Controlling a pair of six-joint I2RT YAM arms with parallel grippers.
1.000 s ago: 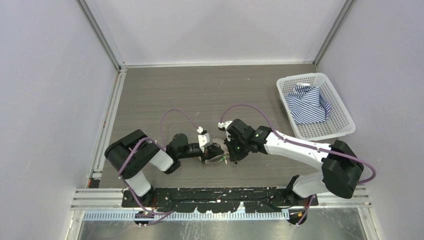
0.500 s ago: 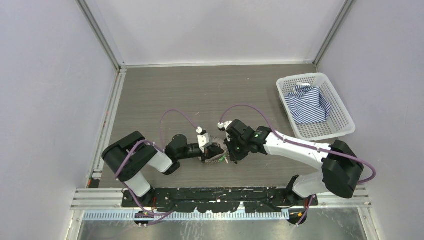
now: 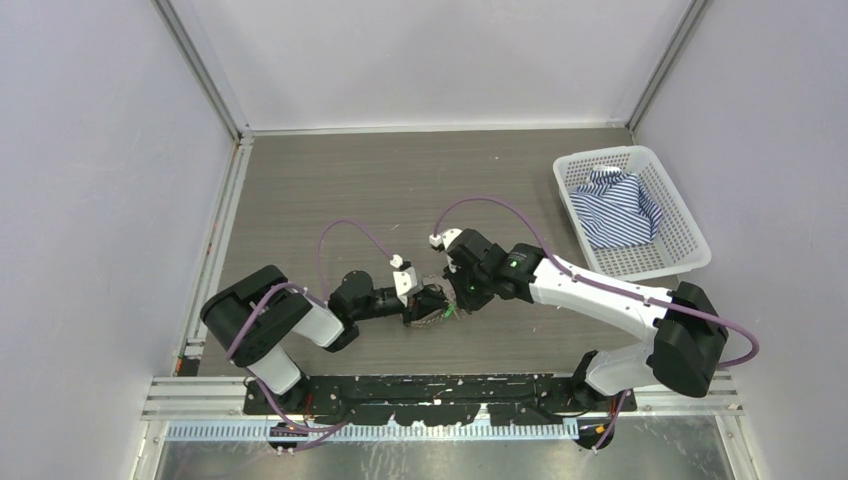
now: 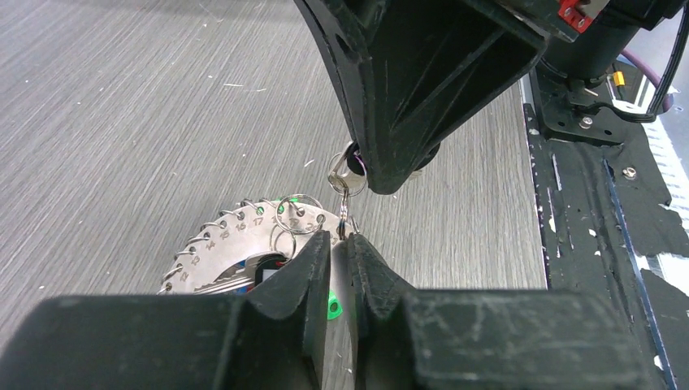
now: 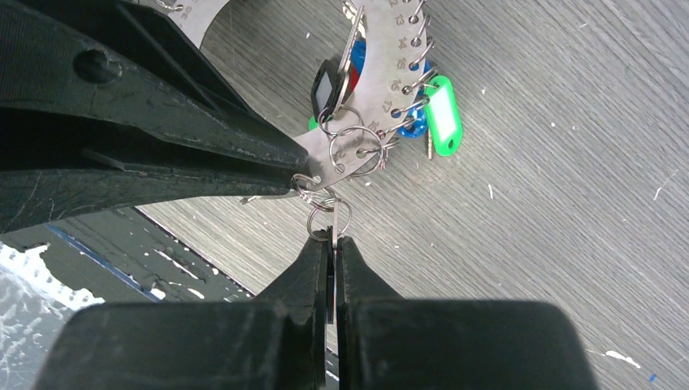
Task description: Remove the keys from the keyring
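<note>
Left pincer point(image 4: 340, 244) is now eased slightly open, keyring point(image 4: 236, 236) at its tips | key point(image 4: 341, 180) is pinched tight in right pincer point(image 5: 331, 244) | pull-off is judged near.

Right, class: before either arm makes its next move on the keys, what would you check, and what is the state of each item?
1. Right fingers shut on a key: ok.
2. That key off the keyring: not ok; its small loop is linked to the rim.
3. Left fingers holding the keyring firmly: cannot tell; a narrow gap shows between them.
4. Other keys out of the pull path: ok; they and the green tag hang on the far side of the rim.
5. Bare table around both arms: ok.
</note>
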